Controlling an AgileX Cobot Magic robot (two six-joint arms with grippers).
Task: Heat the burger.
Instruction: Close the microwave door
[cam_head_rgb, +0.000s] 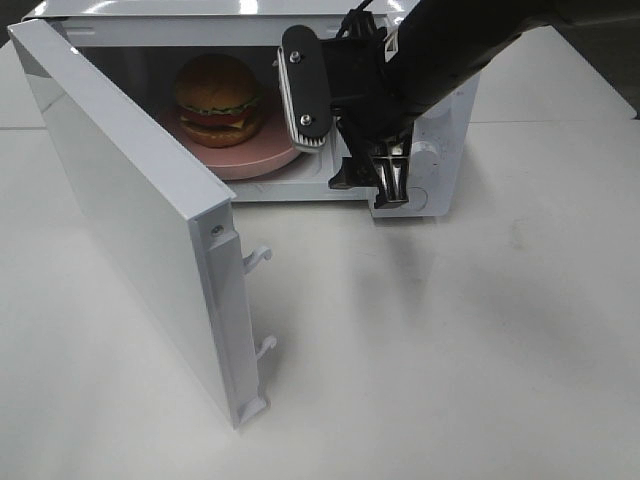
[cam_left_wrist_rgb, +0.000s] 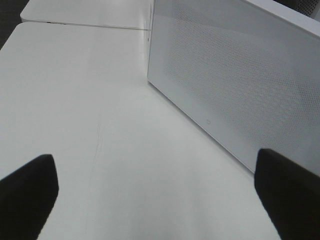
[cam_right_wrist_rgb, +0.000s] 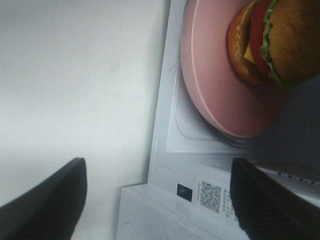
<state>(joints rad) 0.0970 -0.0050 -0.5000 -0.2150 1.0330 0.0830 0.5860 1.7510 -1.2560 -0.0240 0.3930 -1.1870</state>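
We see the tall burger (cam_head_rgb: 218, 95), with its golden bun, lettuce, tomato and cheese, sitting on a round pink plate (cam_head_rgb: 250, 160) inside the white box-shaped microwave oven (cam_head_rgb: 450, 150) at the table's (cam_head_rgb: 450, 350) far edge. The oven's white door (cam_head_rgb: 130, 220) is swung wide. Our right tool (cam_head_rgb: 392, 188) hovers at the oven's front, fingers spread and gripping nothing. Our left tool (cam_left_wrist_rgb: 157, 195) also gapes empty.

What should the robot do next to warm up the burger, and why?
Probably pull the right gripper back from the front of the microwave. The burger already sits on the pink plate inside, the gripper is open and empty, and the door stands wide open. The arm likely needs to clear before the door can swing shut.
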